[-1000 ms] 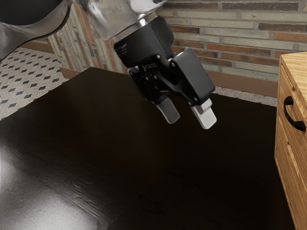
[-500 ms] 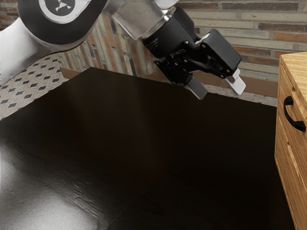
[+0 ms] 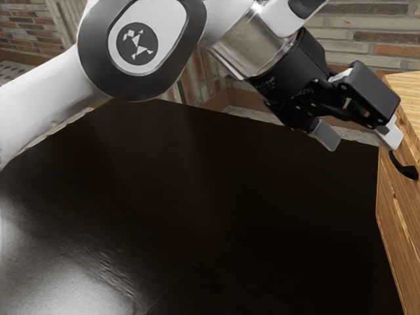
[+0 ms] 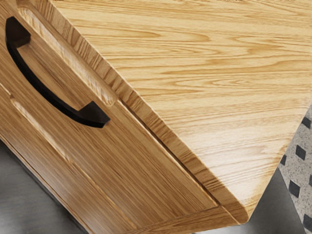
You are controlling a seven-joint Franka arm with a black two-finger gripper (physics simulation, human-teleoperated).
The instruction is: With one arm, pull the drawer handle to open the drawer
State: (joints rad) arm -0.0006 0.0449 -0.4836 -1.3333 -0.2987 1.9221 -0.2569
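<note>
Gripper [image 3: 359, 136] wide open and empty, poised just beside the handle [image 3: 407, 170], so that, we judge, its fingers may straddle the bar; the drawer [image 4: 112, 165], apparently shut, stands at the table [image 3: 164, 197] edge on the exterior view's right.

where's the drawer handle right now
The handle is at the exterior view's right edge, near the top of the front of the wooden cabinet, just below and right of the open hand.
</note>
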